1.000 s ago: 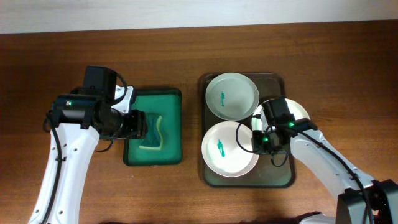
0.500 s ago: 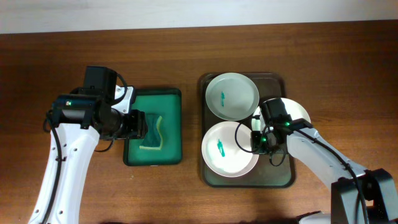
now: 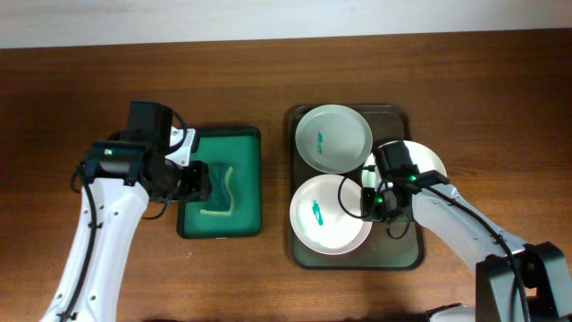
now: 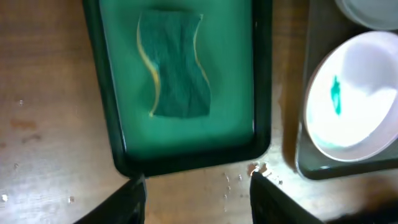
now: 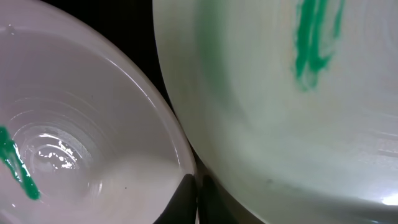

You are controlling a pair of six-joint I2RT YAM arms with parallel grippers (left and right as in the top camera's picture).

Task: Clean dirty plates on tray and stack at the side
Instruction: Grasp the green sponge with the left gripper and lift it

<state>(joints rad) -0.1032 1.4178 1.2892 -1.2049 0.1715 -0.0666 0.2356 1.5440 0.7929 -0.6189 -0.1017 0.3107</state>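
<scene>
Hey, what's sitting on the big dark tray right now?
Three white plates on the dark tray: the back plate and the front plate each show a teal smear. The right arm covers most of the third plate, so its middle is hidden from above.

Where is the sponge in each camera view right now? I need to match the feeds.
Overhead: the sponge lies in the green tray, left of centre.
Left wrist: upper centre, in that same tray.
Right wrist: not in it.
Shared landmark: the smeared plate just right of the green tray, seen in overhead and left wrist.
</scene>
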